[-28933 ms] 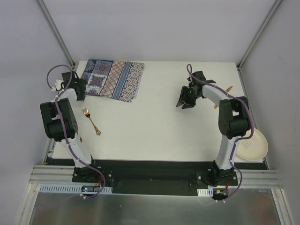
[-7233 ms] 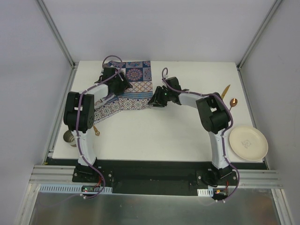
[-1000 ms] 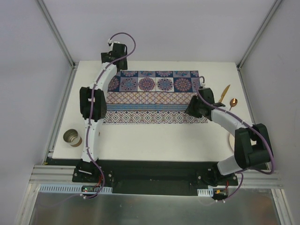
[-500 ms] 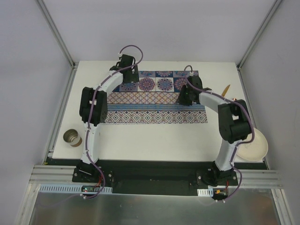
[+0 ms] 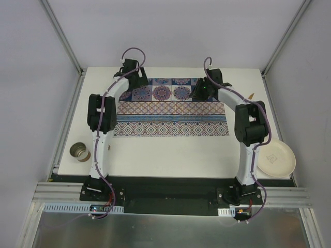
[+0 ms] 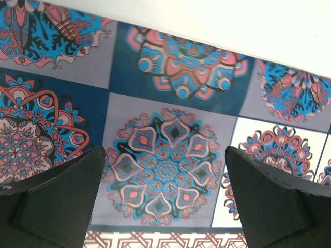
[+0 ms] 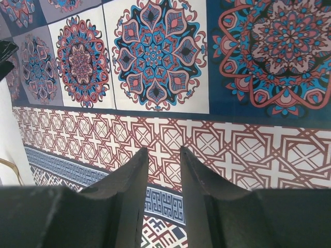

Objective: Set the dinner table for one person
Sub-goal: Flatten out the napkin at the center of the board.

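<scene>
The blue-and-red patterned placemat [image 5: 170, 111] lies spread flat across the far half of the white dinner table [image 5: 170, 155]. My left gripper [image 5: 135, 77] hovers over the mat's far left corner. In the left wrist view it [image 6: 164, 151] is open wide and empty above a mandala square [image 6: 165, 165]. My right gripper [image 5: 204, 88] is over the mat's far right part. In the right wrist view it [image 7: 163, 151] has its fingers a narrow gap apart with nothing between them, above the lattice band of the mat [image 7: 232, 144].
A cream plate [image 5: 276, 159] sits at the table's near right corner, partly behind the right arm. A metal can [image 5: 80, 151] stands at the near left edge. A gold utensil tip [image 5: 252, 96] shows right of the right arm. Frame rails border the table.
My right gripper has moved from the mat's near right corner up toward its far edge. My left gripper has come back from beyond the far edge onto the mat's far left corner. The mat lies still.
</scene>
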`<state>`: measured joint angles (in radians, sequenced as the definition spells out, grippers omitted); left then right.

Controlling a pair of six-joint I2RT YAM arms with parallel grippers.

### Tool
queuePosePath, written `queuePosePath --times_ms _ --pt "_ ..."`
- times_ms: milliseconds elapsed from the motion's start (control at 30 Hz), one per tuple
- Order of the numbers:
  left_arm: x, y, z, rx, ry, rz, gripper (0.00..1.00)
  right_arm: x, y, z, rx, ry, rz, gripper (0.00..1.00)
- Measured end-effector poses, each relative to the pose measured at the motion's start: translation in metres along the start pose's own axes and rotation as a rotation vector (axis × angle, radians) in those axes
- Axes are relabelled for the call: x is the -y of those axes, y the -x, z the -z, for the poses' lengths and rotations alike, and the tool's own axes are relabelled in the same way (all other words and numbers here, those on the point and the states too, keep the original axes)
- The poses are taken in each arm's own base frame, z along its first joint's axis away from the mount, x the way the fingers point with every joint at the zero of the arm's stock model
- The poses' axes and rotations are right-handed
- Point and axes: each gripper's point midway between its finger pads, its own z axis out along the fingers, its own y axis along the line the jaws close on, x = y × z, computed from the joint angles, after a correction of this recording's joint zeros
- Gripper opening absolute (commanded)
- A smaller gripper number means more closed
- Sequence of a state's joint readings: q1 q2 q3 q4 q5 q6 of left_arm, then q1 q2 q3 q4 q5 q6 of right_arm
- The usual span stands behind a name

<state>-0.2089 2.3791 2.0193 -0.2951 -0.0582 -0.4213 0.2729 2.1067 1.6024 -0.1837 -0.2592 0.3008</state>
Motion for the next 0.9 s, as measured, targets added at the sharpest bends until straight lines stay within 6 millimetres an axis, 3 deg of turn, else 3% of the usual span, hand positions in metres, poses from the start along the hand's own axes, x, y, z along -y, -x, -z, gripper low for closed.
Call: queuePosePath --times_ms 100,300,533,700,900 --pt "-0.015 -0.004 -0.014 -0.040 -0.035 0.108 0.99 0.003 0.003 0.001 -0.013 0.015 -0.013 0.34" --pt "-0.011 0.015 -0.017 -0.048 -0.214 0.322 0.99 0.002 0.030 -0.022 -0.009 0.097 -0.044 0.35" --pt "-0.002 0.020 -0.017 -0.055 -0.352 0.432 0.99 0.037 0.040 -0.061 -0.055 0.130 -0.160 0.35" --pt "0.000 0.016 -0.013 -0.040 -0.390 0.448 0.99 0.046 0.047 -0.061 -0.050 0.186 -0.240 0.35" --pt "-0.001 -0.002 0.004 -0.062 -0.402 0.465 0.99 0.056 0.030 -0.043 -0.027 0.233 -0.317 0.34"
